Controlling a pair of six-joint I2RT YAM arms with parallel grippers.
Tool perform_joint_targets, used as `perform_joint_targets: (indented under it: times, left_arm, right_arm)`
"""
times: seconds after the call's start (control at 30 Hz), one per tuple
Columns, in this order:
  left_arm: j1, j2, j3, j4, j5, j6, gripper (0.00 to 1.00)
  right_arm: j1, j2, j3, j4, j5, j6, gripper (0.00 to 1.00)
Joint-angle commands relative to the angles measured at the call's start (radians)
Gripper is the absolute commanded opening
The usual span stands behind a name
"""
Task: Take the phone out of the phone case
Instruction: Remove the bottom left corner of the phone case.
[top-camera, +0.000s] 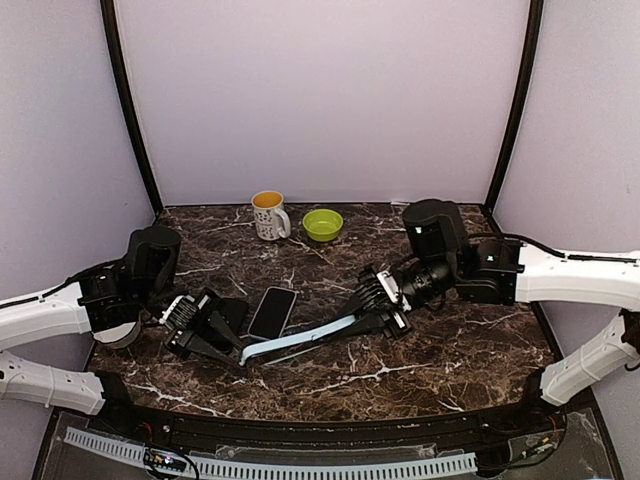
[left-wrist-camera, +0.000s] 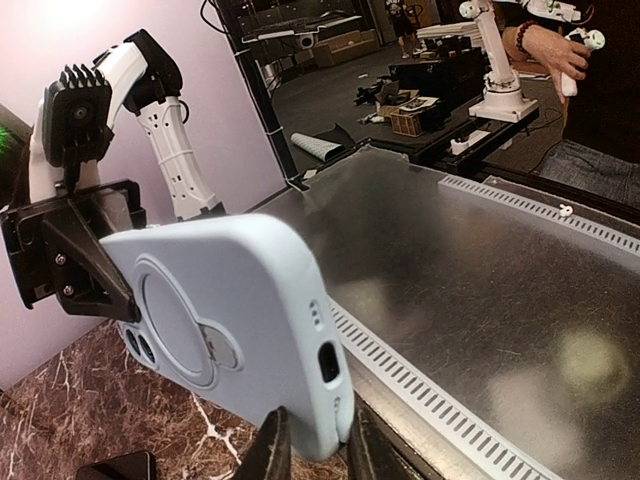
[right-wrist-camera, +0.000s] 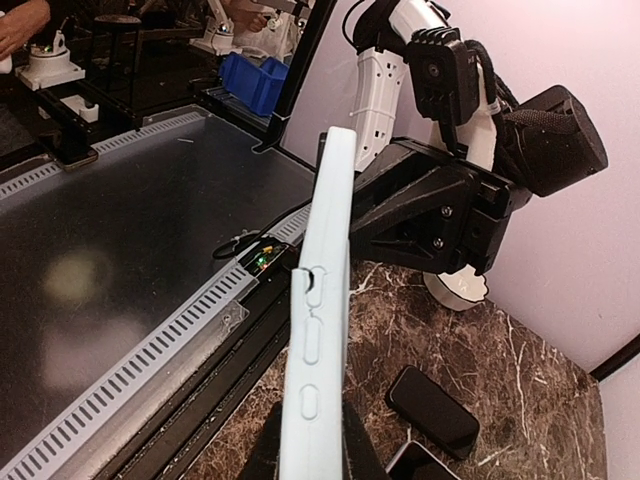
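Dark marble table (top-camera: 450, 350), lilac walls: extraction still under way, phone still in its case.
Left gripper (top-camera: 243, 356) and right gripper (top-camera: 372, 322) each clench 1 end of the blue phone case (top-camera: 300, 340), at its 8 and 2 o'clock. Another phone (top-camera: 272, 312) lies bare at 11 o'clock. Next, probably release the left gripper briefly and keep prying in the air.
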Motion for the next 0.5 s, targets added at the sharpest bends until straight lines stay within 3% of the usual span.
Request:
perform_joint_targets:
  times: [0.0,0.33,0.47]
  left_arm:
    - [0.0,0.002,0.031,-0.038,0.055,0.014,0.2]
    - [0.0,-0.006,0.029,-0.028,0.036,0.021,0.19]
    - [0.0,-0.013,0.024,-0.019,0.017,0.014,0.33]
  right_arm:
    - [0.041,0.006,0.046,-0.076,-0.139,-0.032,0.0]
    - [0.064,0.029,0.068,-0.157,-0.151,-0.045,0.0]
    - [0.066,-0.006,0.03,-0.094,-0.088,-0.029,0.0]
